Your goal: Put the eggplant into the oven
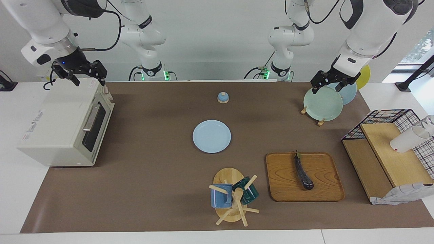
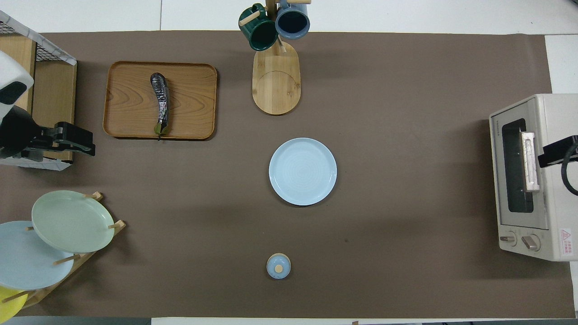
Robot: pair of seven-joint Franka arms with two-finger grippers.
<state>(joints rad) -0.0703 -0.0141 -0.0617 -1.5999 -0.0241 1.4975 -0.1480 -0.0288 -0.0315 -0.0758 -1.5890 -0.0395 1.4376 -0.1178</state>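
Oven (image 2: 537, 176) door shut, lettering unreadable; eggplant (image 1: 303, 172) on tray (image 1: 322, 189).

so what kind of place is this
Likely a robotics lab staged as a mock kitchen: a toaster oven, a plate rack and a mug tree laid out on a brown mat.

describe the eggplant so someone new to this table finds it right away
Find the wooden tray at the left arm's end of the table, beside the mug rack. The eggplant lies alone on it: long, slender, glossy dark purple, with its thin stem tip pointing toward the robots.
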